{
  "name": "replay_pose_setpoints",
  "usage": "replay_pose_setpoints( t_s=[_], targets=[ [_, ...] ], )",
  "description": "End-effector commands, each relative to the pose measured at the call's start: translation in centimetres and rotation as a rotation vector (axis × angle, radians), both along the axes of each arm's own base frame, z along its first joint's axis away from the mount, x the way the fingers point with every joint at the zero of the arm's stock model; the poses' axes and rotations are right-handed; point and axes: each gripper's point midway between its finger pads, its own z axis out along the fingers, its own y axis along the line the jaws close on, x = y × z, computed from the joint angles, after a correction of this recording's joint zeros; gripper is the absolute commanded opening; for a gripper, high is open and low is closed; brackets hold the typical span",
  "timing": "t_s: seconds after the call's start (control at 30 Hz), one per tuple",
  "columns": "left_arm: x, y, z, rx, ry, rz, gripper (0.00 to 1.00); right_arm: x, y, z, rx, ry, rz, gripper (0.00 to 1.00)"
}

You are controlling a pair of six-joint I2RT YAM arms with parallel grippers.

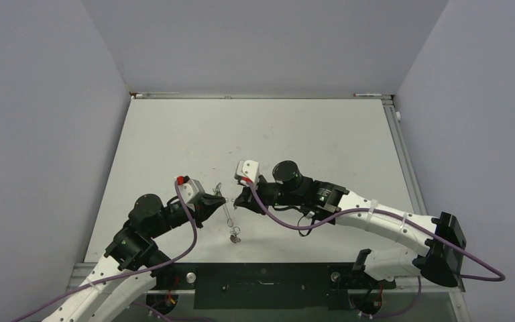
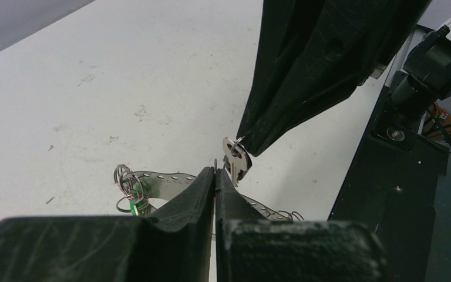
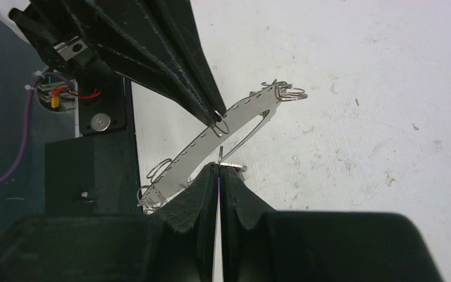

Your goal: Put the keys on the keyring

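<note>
Both claws are pinched fully shut. My right gripper nips a thin wire ring, with one small silver key hanging from it. My left gripper pinches a thin wire keyring. Seen from the right wrist, that ring hangs just beyond the key's ring, near but apart. I judge the key must advance into it. A perforated metal strip with more rings hangs from the ring in my left gripper.

Your left gripper and right gripper are black, the table white with grey specks. Key, ring and strip are silvery, the strip hole-dotted; the cables purple.
</note>
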Motion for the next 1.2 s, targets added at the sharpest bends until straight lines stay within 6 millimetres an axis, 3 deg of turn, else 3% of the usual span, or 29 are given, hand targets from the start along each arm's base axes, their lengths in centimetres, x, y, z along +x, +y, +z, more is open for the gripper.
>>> replay_pose_setpoints(
  t_s=[0.0, 0.3, 0.67, 1.17],
  targets=[
    [0.2, -0.4, 2.5, -0.057, -0.076, -0.016, 0.0, 0.3, 1.4, 3.1, 0.102, -0.012, 0.026, 0.05],
    [0.1, -0.4, 2.5, -0.057, -0.077, -0.018, 0.0, -1.1, 1.6, 4.0, 0.146, 0.004, 0.104, 0.05],
    [-0.2, -0.5, 2.8, -0.067, -0.084, -0.037, 0.0, 0.2, 1.7, 3.7, 0.186, 0.079, 0.069, 0.05],
    [-0.4, -0.5, 3.0, -0.075, -0.091, -0.041, 0.0, -0.1, 1.8, 2.8, 0.173, 0.136, 0.09, 0.05]
  ],
)
